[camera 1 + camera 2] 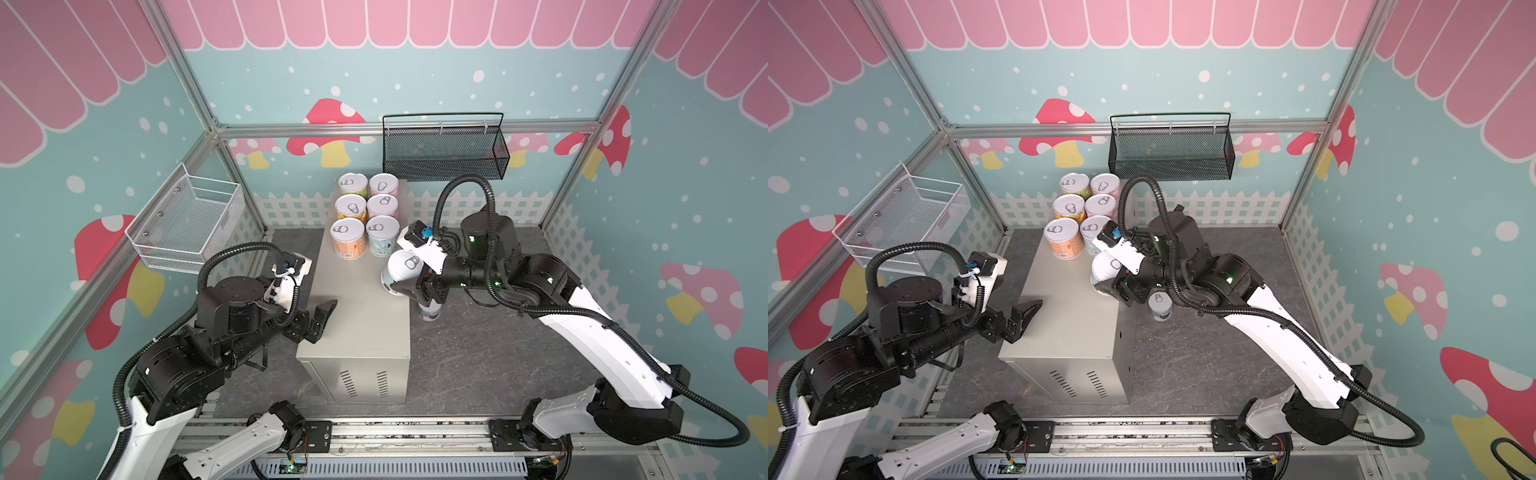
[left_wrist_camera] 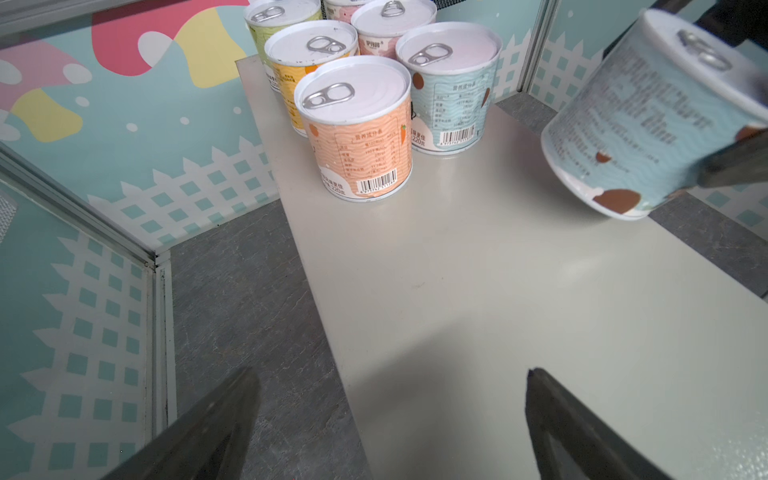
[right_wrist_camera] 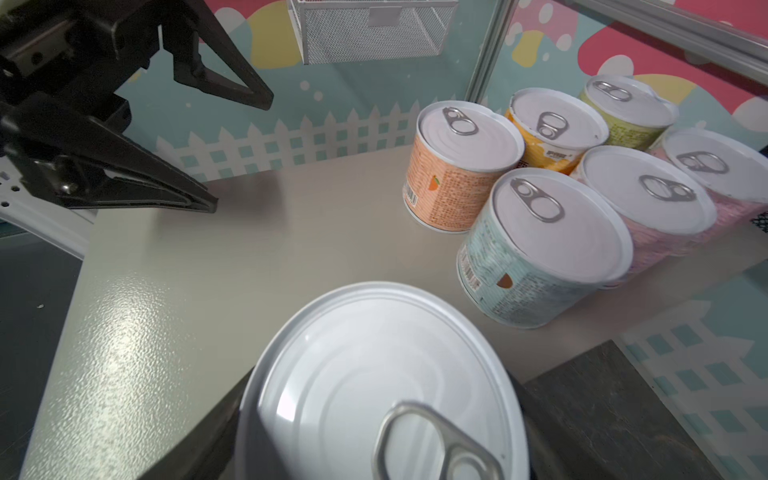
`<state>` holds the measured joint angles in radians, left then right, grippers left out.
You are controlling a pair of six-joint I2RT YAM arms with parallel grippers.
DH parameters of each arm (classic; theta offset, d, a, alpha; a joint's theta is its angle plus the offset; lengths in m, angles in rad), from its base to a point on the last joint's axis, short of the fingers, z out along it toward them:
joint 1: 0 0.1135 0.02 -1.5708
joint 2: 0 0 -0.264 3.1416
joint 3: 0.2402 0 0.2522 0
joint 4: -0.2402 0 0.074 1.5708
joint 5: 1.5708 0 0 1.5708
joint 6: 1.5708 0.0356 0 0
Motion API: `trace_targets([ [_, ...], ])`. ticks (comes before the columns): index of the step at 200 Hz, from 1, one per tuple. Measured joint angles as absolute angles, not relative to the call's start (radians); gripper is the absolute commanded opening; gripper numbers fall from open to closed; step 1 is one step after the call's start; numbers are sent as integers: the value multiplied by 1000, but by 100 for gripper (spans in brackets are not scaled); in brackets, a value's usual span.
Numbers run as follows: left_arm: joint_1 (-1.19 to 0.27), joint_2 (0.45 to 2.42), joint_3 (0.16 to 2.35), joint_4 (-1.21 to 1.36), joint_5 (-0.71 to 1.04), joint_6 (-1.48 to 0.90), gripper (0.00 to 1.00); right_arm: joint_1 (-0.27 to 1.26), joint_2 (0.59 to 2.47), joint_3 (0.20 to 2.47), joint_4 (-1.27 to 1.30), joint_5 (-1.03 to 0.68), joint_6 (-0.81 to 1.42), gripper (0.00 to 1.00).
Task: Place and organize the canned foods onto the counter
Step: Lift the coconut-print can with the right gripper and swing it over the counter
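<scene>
Several cans [image 1: 365, 214] stand in two rows at the far end of the counter [image 1: 361, 320], the orange can [image 2: 357, 129] and a light blue can [image 2: 451, 83] nearest. My right gripper [image 1: 401, 283] is shut on another light blue can [image 1: 403, 270], which hangs tilted over the counter's right edge; its lid [image 3: 382, 365] fills the lower middle of the right wrist view. One more can [image 1: 430, 309] stands on the floor right of the counter, partly under that arm. At the counter's left edge my left gripper [image 1: 322, 319] is open with nothing between its fingers [image 2: 552, 415].
A black mesh basket [image 1: 444, 151] hangs on the back wall above the cans. A white wire basket [image 1: 191, 224] hangs on the left wall. The near half of the counter top [image 1: 1075, 328] is bare. Dark stone floor [image 1: 478, 357] surrounds the counter.
</scene>
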<state>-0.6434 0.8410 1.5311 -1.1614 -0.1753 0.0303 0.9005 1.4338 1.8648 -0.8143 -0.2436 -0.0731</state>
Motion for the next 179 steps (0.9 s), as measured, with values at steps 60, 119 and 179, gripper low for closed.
trace_targets([
  [60, -643, 780, 1429, -1077, -150, 31, 100, 1018, 1593, 2058, -907, -182, -73, 73],
  [119, -643, 740, 1383, -1024, -126, 31, 100, 1103, 1759, 2258, -975, -78, -63, 76],
  [179, -643, 715, 1365, -1023, -127, 30, 100, 1113, 1811, 2312, -978, -44, -64, 88],
])
